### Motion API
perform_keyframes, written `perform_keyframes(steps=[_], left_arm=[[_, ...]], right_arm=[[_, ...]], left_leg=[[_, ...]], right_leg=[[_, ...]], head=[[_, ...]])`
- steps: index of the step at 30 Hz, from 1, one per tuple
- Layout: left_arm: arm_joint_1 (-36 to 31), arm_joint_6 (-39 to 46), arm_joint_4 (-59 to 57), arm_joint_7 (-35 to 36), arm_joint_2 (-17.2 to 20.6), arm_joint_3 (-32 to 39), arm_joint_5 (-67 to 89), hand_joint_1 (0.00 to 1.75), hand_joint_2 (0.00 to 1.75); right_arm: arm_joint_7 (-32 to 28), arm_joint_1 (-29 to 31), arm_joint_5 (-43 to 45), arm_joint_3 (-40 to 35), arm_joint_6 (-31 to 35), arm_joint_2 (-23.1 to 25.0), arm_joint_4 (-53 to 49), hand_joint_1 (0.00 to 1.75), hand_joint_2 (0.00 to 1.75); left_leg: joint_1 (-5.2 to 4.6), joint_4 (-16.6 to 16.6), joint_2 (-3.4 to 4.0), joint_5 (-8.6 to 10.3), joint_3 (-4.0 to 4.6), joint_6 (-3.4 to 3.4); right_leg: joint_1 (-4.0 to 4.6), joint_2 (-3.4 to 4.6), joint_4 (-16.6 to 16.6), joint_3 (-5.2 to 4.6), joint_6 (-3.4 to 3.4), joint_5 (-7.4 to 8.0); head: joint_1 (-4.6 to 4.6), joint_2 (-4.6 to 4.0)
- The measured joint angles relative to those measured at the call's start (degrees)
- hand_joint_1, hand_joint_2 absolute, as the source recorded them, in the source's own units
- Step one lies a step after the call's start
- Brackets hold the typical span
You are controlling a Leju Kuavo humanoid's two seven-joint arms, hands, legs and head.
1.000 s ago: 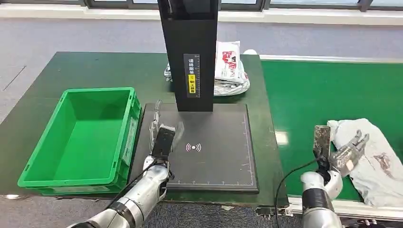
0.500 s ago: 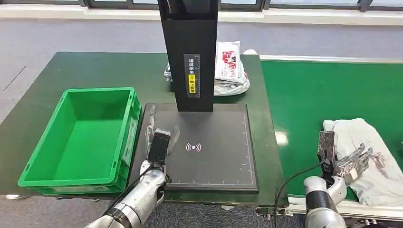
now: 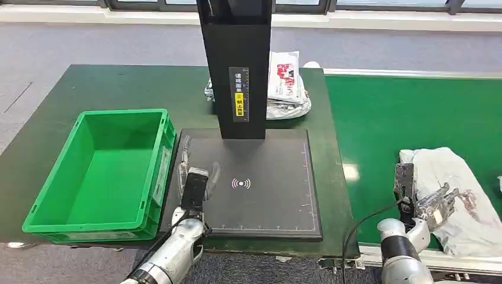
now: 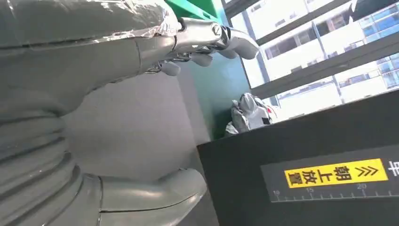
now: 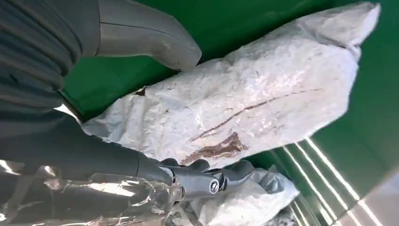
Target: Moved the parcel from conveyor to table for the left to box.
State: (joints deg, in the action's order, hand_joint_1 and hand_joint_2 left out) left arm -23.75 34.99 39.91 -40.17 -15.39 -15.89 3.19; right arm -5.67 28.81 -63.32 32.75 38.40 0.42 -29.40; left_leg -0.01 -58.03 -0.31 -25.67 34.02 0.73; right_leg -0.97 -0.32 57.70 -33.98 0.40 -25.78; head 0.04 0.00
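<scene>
On the conveyor's (image 3: 385, 112) near edge, the parcel (image 3: 456, 189) has shifted a little to the left; the right hand (image 3: 435, 204) is reaching over it, fingers spread, holding nothing. Transfer to the desk (image 3: 118, 89) is not yet begun.

Parcel-sorting station: green conveyor (image 3: 402, 112), scanner stand (image 3: 237, 65), green crate (image 3: 100, 168).

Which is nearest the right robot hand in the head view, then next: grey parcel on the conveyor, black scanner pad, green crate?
From the right robot hand:
1. Grey parcel, right beside it on the conveyor.
2. Black scanner pad, at table centre.
3. Green crate, far left.
</scene>
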Motion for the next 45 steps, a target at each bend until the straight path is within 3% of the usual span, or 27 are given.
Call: perform_keyframes(steps=[7,13,19,45], left_arm=[[3.8,1.1,3.5,0.0,0.3,0.5,3.0,0.00,1.75],[4.7,1.2,4.2,0.0,0.2,0.6,3.3,0.00,1.75],[5.5,1.6,4.6,0.0,0.2,0.7,3.3,0.00,1.75],[7.6,2.1,7.0,0.0,0.3,2.1,2.8,0.00,1.75]], right_arm=[[1.3,-3.8,-0.8,-9.3,1.4,-0.7,-1.6,0.00,1.75],[2.3,-4.2,-2.6,-9.3,1.6,-0.2,-2.9,0.00,1.75],[8.2,-4.3,-7.6,-9.3,1.7,-0.4,-3.6,0.00,1.75],[7.7,-6.8,-6.6,-8.8,1.5,-1.9,-5.0,0.00,1.75]], left_leg=[[0.00,0.0,-0.02,0.00,0.00,0.00],[0.00,0.0,-0.02,0.00,0.01,0.00],[0.00,0.0,0.00,0.01,0.00,-0.01],[0.00,0.0,0.00,0.00,0.00,-0.01]], right_leg=[[0.00,-0.03,0.0,0.01,0.01,0.00],[0.00,-0.03,0.0,0.01,0.01,0.00],[0.00,-0.03,0.0,0.00,0.01,0.00],[0.00,-0.02,0.0,0.00,0.02,-0.01]], head=[[0.00,0.00],[0.02,0.00],[0.00,0.00],[0.02,0.00]])
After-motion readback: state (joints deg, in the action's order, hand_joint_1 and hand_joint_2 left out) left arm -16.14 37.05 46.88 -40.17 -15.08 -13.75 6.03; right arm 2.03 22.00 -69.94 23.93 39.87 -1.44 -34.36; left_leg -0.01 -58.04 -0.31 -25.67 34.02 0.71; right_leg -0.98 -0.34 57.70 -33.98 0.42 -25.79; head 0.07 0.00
